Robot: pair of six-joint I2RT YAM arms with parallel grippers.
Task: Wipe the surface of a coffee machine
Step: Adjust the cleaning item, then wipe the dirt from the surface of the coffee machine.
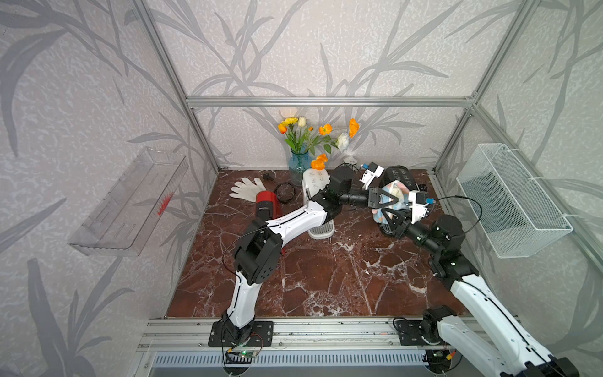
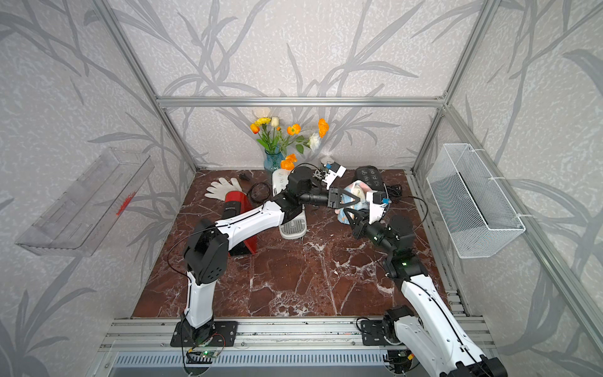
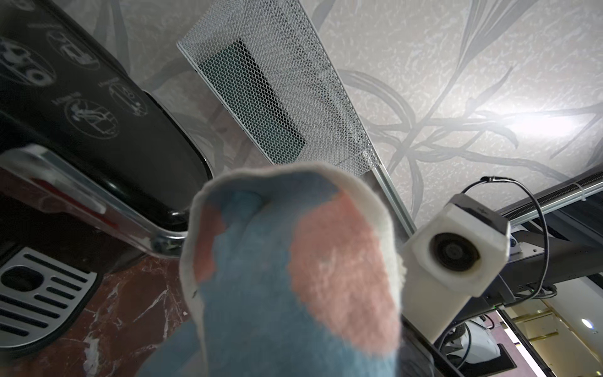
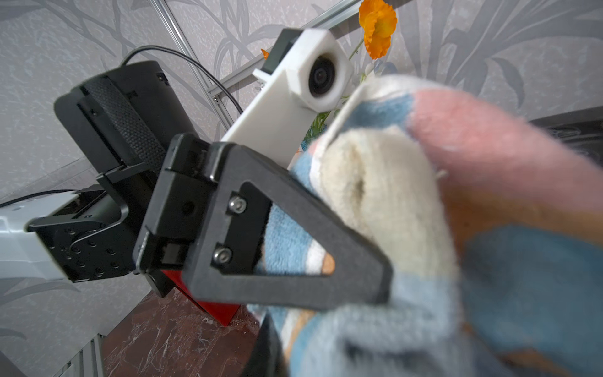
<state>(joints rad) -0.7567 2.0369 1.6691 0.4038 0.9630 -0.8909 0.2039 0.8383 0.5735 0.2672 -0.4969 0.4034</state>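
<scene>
Marbled red desk (image 1: pixel 326 277) below, leaf-patterned walls around. My left fingers (image 4: pixel 293 287) are pinched shut on the striped cloth (image 3: pixel 261 293), and my right fingers (image 1: pixel 391 218) are clamped on its lower bunch. Just behind it, toward one o'clock, stands the black coffee machine (image 1: pixel 401 174). To wipe well, I judge one hand should release so a flat pad can press on its lid. Its white pictograms have captions too blurred to read. The red machine (image 1: pixel 266 205) at ten o'clock bears lettering too small to read.
</scene>
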